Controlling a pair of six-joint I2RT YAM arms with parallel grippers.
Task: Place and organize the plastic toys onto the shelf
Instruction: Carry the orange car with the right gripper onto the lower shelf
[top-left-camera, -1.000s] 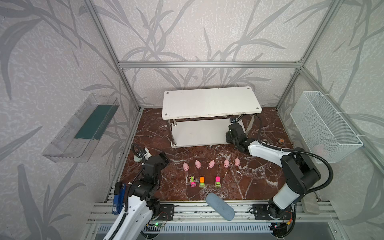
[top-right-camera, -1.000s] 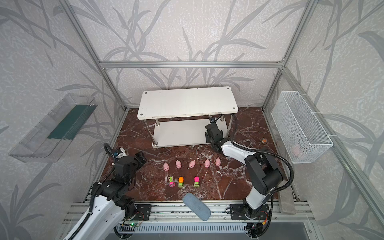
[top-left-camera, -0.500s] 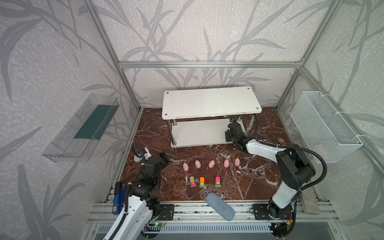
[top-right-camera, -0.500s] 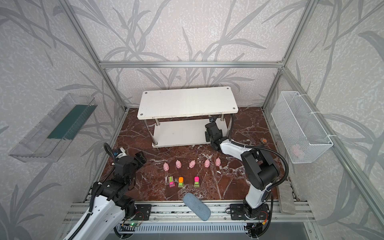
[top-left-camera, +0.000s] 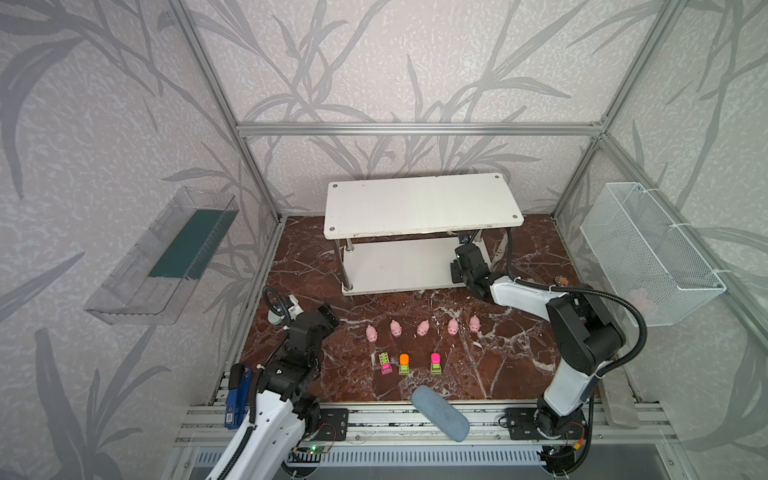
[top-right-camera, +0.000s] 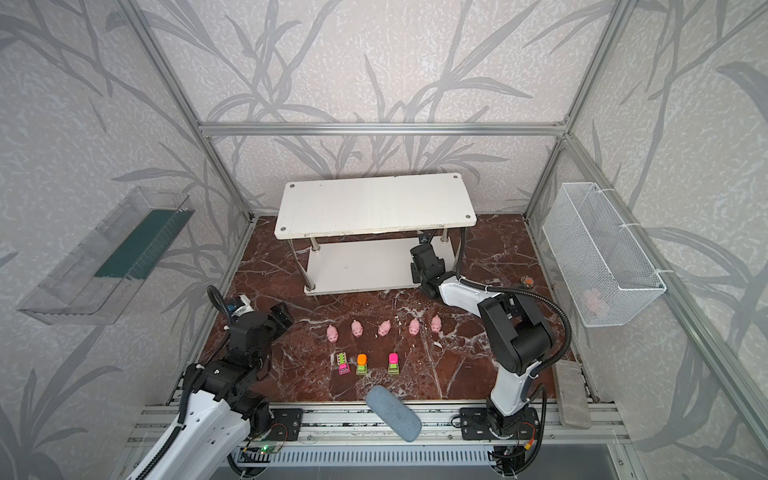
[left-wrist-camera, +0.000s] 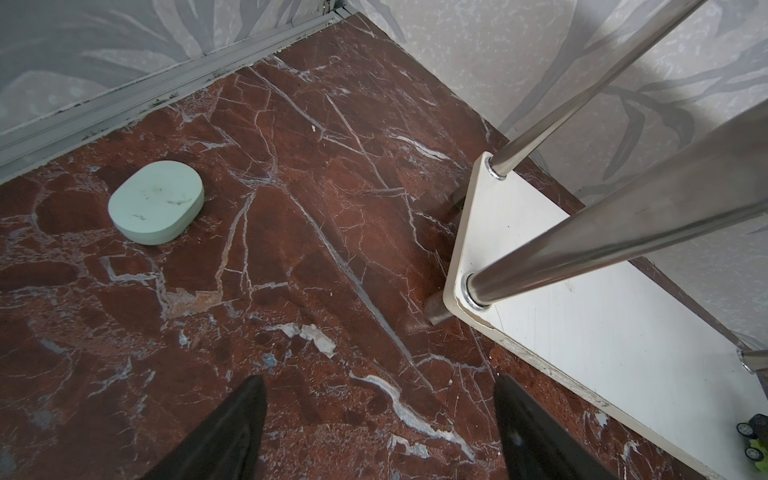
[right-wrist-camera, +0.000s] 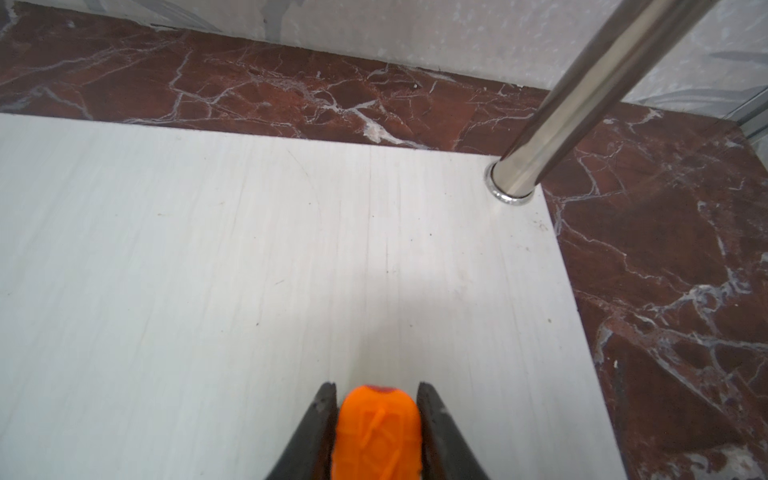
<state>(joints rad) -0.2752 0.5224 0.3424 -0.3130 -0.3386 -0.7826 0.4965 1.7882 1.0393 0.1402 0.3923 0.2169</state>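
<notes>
One orange-topped truck (right-wrist-camera: 378, 436) between right gripper (right-wrist-camera: 376, 388) jaws at shelf (right-wrist-camera: 208, 249) lower board, 3 o'clock end; clamped or loosened, cannot tell. Open, retreat straight toward 6 o'clock, no nudging. Left gripper (left-wrist-camera: 378, 380) gaping, empty.

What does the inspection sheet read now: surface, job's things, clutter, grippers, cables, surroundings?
Surface: red-brown marble tabletop, white-veined; no spills seen.
Job's things: five pink pigs in a row, three green trucks in a row in front of them, all on the marble; shelf behind.
Clutter: blue-grey pad across the front rail; pale-green oval near the left wall.
Grippers: left gripper open, holding nothing; right gripper closed on orange-topped truck over the lower board.
Cables: black cables loop over both arms, apart from the toys.
Surroundings: clear tray on left wall, mesh basket on right wall.
</notes>
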